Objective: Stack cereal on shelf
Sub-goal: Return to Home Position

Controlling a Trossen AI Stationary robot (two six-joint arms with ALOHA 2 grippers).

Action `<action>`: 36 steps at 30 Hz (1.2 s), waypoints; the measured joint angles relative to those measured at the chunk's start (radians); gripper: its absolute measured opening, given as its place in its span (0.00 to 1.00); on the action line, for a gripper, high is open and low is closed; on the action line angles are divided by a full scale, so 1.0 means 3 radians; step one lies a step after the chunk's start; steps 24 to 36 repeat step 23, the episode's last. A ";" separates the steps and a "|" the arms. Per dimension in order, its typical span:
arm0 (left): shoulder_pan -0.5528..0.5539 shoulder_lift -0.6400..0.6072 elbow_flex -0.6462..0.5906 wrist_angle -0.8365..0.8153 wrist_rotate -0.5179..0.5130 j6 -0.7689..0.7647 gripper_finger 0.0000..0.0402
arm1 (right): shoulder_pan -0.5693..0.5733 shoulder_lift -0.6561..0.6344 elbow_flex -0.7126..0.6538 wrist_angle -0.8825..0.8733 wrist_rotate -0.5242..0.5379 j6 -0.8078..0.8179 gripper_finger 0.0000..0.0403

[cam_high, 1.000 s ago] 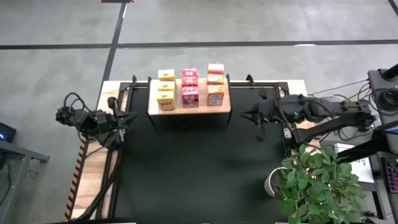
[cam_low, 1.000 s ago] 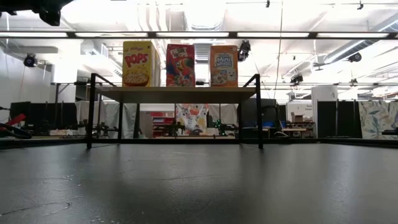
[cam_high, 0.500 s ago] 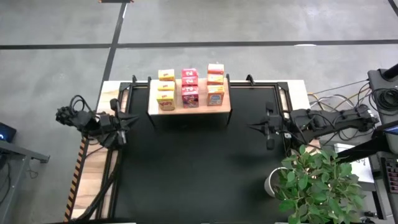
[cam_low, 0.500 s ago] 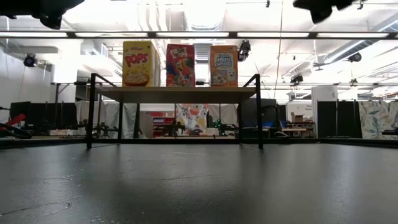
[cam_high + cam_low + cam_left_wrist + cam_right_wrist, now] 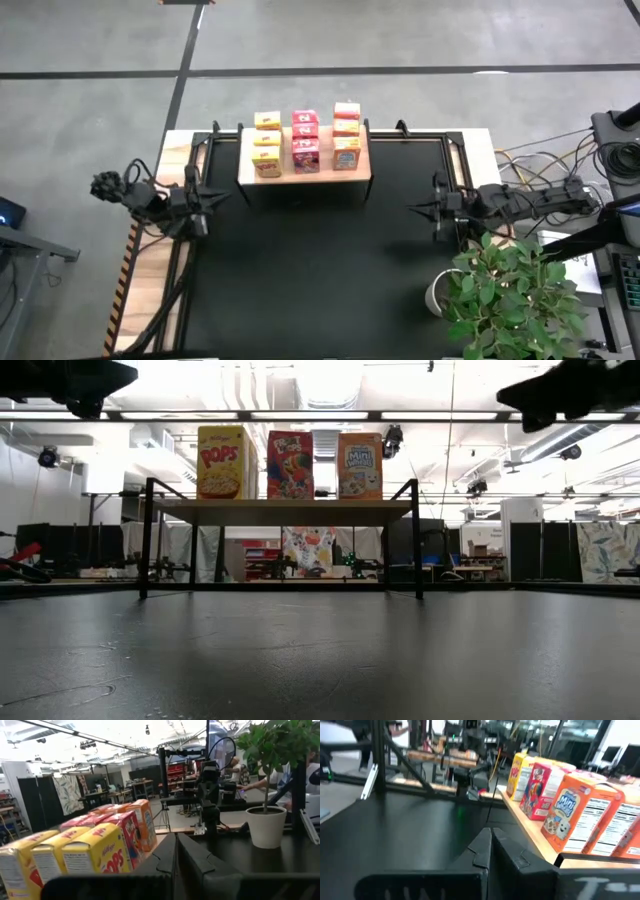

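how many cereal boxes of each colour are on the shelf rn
yellow boxes: 3
pink-red boxes: 3
orange boxes: 3
total: 9, all standing on the wooden shelf

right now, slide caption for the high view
Nine cereal boxes in three colour rows on the shelf; left gripper and right gripper shut at the sides.
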State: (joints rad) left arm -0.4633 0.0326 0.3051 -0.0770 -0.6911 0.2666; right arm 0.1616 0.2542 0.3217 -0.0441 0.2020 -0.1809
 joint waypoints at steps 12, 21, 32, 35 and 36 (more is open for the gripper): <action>0.0000 0.0000 -0.0267 0.0093 0.0002 -0.0213 0.00 | -0.0001 -0.0846 -0.0528 0.0024 0.0028 -0.0169 0.02; 0.0001 -0.0008 -0.0633 0.0435 0.0074 -0.0322 0.00 | -0.0009 -0.0846 -0.0608 0.0091 0.0035 -0.0310 0.02; 0.0001 -0.0009 -0.0749 0.0565 0.0075 -0.0307 0.00 | -0.0009 -0.0847 -0.0656 0.0101 0.0035 -0.0339 0.02; 0.0001 -0.0009 -0.0749 0.0565 0.0075 -0.0307 0.00 | -0.0009 -0.0847 -0.0656 0.0101 0.0035 -0.0339 0.02; 0.0001 -0.0009 -0.0749 0.0565 0.0075 -0.0307 0.00 | -0.0009 -0.0847 -0.0656 0.0101 0.0035 -0.0339 0.02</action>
